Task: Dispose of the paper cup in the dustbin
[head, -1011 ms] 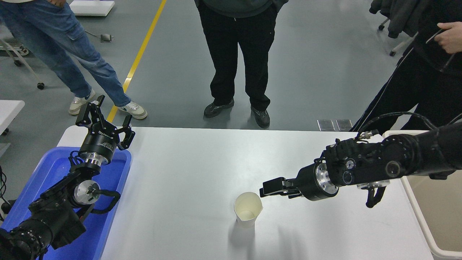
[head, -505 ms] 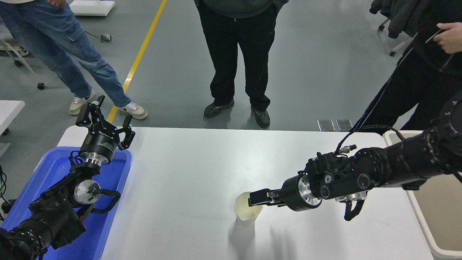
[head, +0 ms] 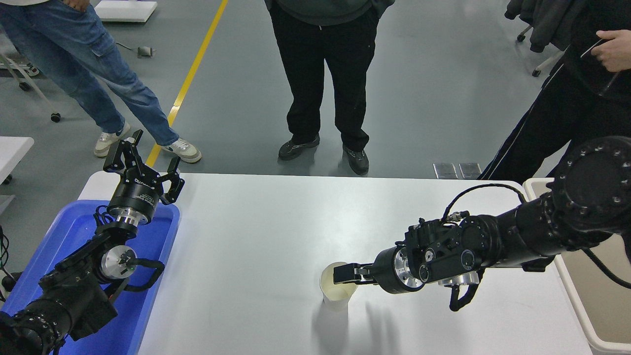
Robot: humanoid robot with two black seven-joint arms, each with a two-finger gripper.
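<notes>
The paper cup (head: 336, 292), white with a cream inside, stands upright on the white table (head: 276, 222) at its front middle. My right gripper (head: 343, 274) reaches in from the right, and its tip lies over the cup's right rim. I cannot tell from this view whether it is open or shut. The beige dustbin (head: 604, 291) stands at the table's right end, partly behind my right arm. My left gripper (head: 147, 159) is parked open and empty at the far left, above the blue bin.
A bright blue plastic bin (head: 54, 251) lies at the table's left end under my left arm. Three people stand beyond the table's far edge, one (head: 320, 74) at the middle. A person's hand (head: 613, 49) is at the top right.
My right gripper has moved left and down towards me, from beside the cup to over its right rim. The cup has stayed in place. The left arm has not moved.
</notes>
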